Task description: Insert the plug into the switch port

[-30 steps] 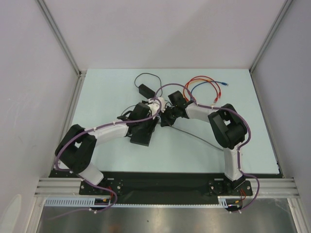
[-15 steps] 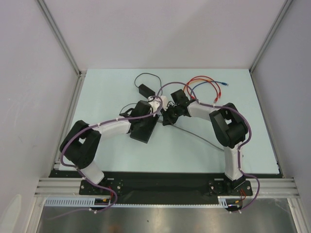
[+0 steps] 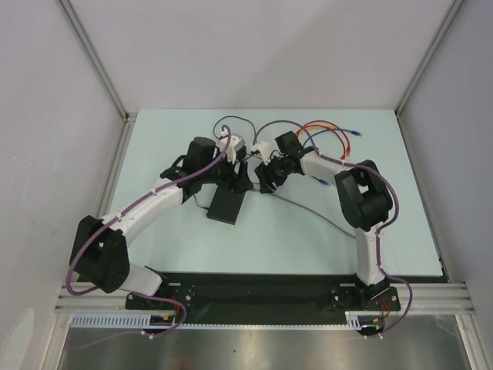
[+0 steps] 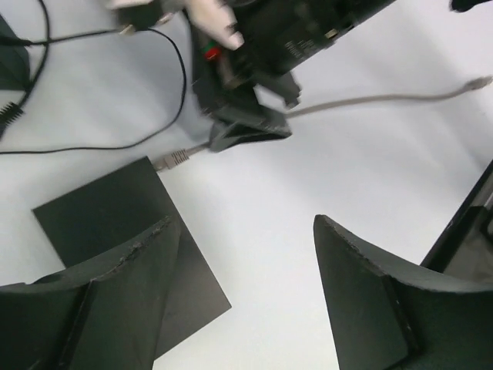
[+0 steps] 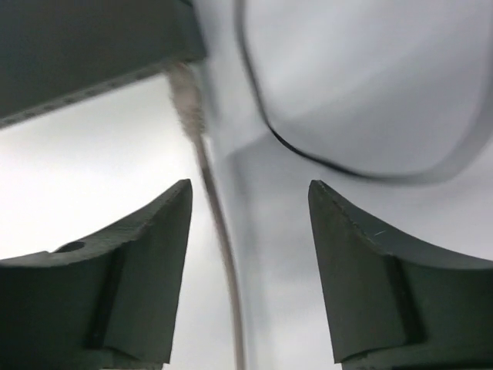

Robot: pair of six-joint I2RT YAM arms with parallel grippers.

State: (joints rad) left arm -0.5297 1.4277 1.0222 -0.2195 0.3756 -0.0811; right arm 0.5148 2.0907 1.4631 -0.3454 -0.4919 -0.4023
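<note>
- Plug (image 5: 185, 96) sits at the black box's (image 3: 229, 206) edge; right hand (image 5: 248, 189) just opened wide off it.
- Left hand (image 4: 246, 223) is wide too, holding nothing; job looks done.

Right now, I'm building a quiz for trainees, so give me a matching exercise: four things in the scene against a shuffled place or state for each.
Things:
1. black box
2. grey cable
3. red cables
4. left gripper

Places or states:
A. looped at the far side of the table
B. open, holding nothing
C. lying flat
D. running between the open right gripper's fingers

Pairs: 1-C, 2-D, 3-A, 4-B
</note>
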